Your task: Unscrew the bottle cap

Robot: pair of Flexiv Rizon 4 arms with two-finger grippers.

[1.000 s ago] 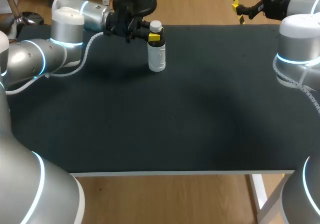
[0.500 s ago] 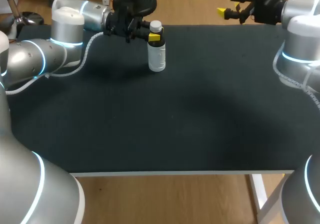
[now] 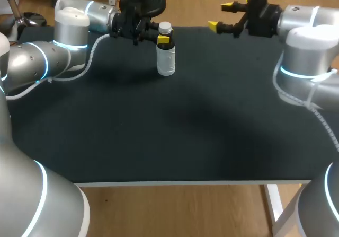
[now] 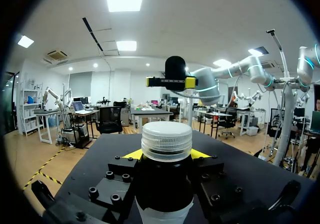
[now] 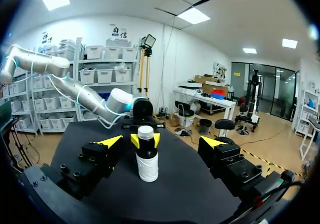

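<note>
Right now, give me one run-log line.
left gripper: shut on bottle | cap: on | right gripper: open, apart from bottle

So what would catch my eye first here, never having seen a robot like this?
Probably the small bottle with its white cap, standing upright towards the far side of the dark table. The left gripper clamps its neck just under the cap between yellow-tipped fingers. Off to the right, the right gripper hangs open near the table's far edge, its fingers spread and pointing toward the bottle.
</note>
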